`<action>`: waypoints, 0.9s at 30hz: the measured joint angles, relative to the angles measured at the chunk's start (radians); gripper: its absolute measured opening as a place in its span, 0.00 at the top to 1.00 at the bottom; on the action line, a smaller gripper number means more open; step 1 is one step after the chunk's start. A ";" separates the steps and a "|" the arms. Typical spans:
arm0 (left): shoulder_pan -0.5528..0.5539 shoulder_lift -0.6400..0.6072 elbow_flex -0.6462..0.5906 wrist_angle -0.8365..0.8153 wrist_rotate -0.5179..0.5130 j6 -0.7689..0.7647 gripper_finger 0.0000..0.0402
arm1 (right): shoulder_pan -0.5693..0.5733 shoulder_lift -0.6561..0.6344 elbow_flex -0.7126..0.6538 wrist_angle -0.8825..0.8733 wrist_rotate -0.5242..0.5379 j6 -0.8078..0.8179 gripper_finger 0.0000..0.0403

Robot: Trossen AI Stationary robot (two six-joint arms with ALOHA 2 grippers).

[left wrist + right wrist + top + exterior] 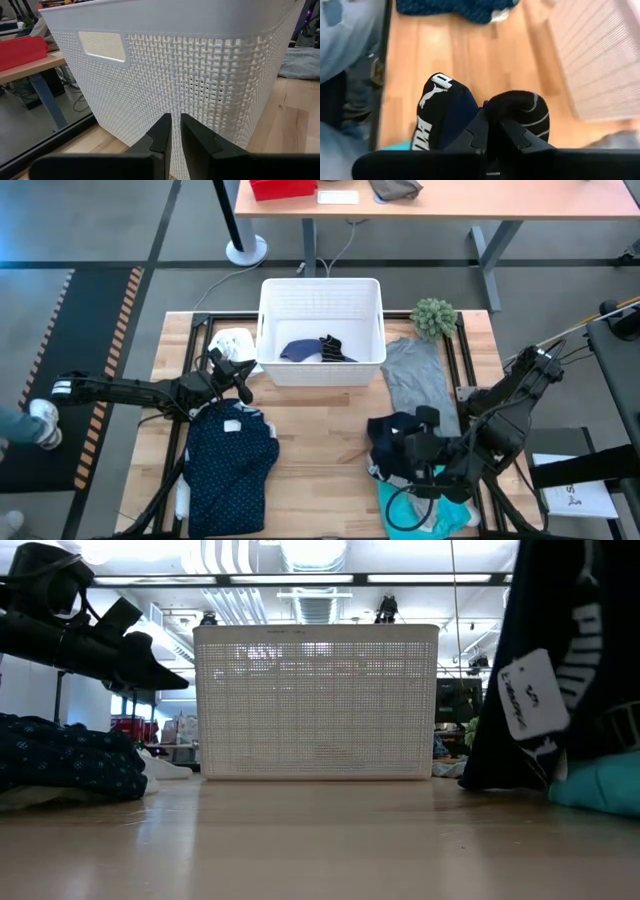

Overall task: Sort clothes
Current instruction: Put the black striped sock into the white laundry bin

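My right gripper [492,119] hangs over the table's right near part [410,448], shut on a dark navy and black garment [445,112] with white lettering. In the low view that garment [570,660] hangs at the right, with a white tag [530,692] on it. A turquoise piece [430,508] lies under it. The grey tee [418,375] lies flat right of the white basket [320,330]. The navy dotted shirt [230,465] lies at the near left. My left gripper [175,132] is shut with nothing in it, close before the basket's left near corner [248,383]. My right gripper pinches a bunched-up fold of the dark garment [512,112] between its two fingers, slanting down from above. How many layers it has cannot be told. The garment hangs below the fingers, and its lower end [500,775] reaches down to the table beside the turquoise piece.
Dark navy pieces [318,350] lie inside the basket. A small white cloth [232,340] lies left of the basket and a fuzzy green ball [434,317] at the far right. Bare wood [320,470] shows between the two piles at the near middle.
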 joint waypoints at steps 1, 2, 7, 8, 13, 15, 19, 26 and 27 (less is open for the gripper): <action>0.000 0.000 0.000 0.000 0.000 0.000 0.93 | 0.000 0.000 0.000 0.000 0.027 -0.017 1.00; 0.000 0.000 0.000 0.000 0.000 0.000 0.93 | 0.000 0.001 0.000 0.000 0.054 -0.030 1.00; 0.000 0.000 0.000 0.000 0.000 0.000 0.93 | 0.000 0.003 -0.003 0.019 0.207 -0.084 1.00; 0.000 0.000 0.000 0.000 0.000 0.000 0.93 | 0.000 0.003 -0.005 0.022 0.228 -0.085 1.00; 0.000 0.000 0.000 0.000 0.000 0.000 0.93 | -0.003 0.003 -0.019 0.049 0.263 -0.076 0.99; 0.000 0.000 0.000 0.000 0.000 0.000 0.93 | -0.003 0.003 -0.024 0.064 0.263 -0.062 0.98; 0.000 0.000 0.000 0.000 0.000 0.000 0.93 | -0.003 0.003 -0.024 0.065 0.263 -0.031 0.92; 0.000 0.000 0.000 0.000 0.000 0.000 0.93 | -0.003 0.003 -0.024 0.065 0.270 -0.025 0.84; 0.000 0.000 0.000 0.000 0.000 0.000 0.93 | -0.003 0.003 -0.024 0.064 0.266 -0.034 0.84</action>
